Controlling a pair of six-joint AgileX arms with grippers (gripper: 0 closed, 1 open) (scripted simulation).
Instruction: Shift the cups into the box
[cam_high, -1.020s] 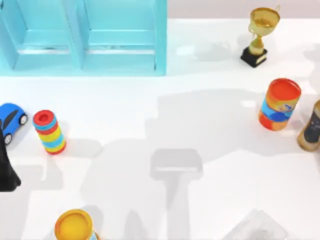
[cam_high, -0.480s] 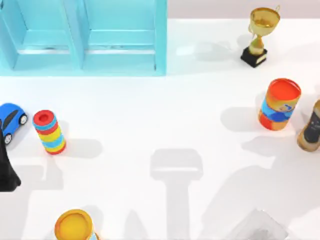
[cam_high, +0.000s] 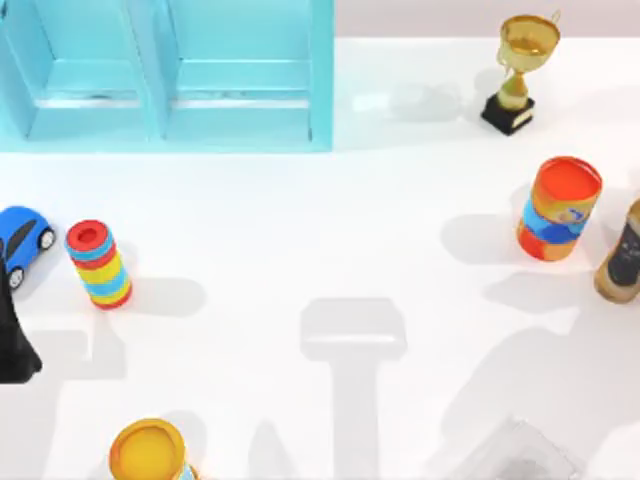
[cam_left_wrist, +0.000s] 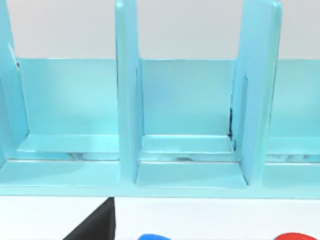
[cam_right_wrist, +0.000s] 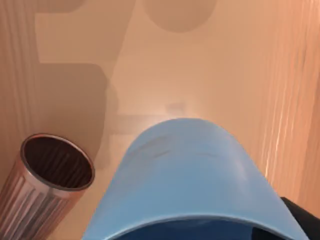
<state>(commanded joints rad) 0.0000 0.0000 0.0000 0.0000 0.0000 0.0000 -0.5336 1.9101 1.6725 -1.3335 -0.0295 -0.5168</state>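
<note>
The blue cup (cam_right_wrist: 192, 180), which I judge my right hand grips though I cannot tell, hangs inside the box (cam_right_wrist: 210, 65) close to the brown cup (cam_right_wrist: 47, 182); dropped crooked, it could knock that 1 over.

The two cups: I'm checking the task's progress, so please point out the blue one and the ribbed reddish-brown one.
blue cup (cam_right_wrist: 190, 170), right wrist view, on its outer side wall.
ribbed reddish-brown cup (cam_right_wrist: 59, 162), right wrist view, on its dark inside just below the rim.

Since a second ago, the broad shadows across the middle of the desk (cam_high: 300, 240) have withdrawn rightward; objects unmoved.
</note>
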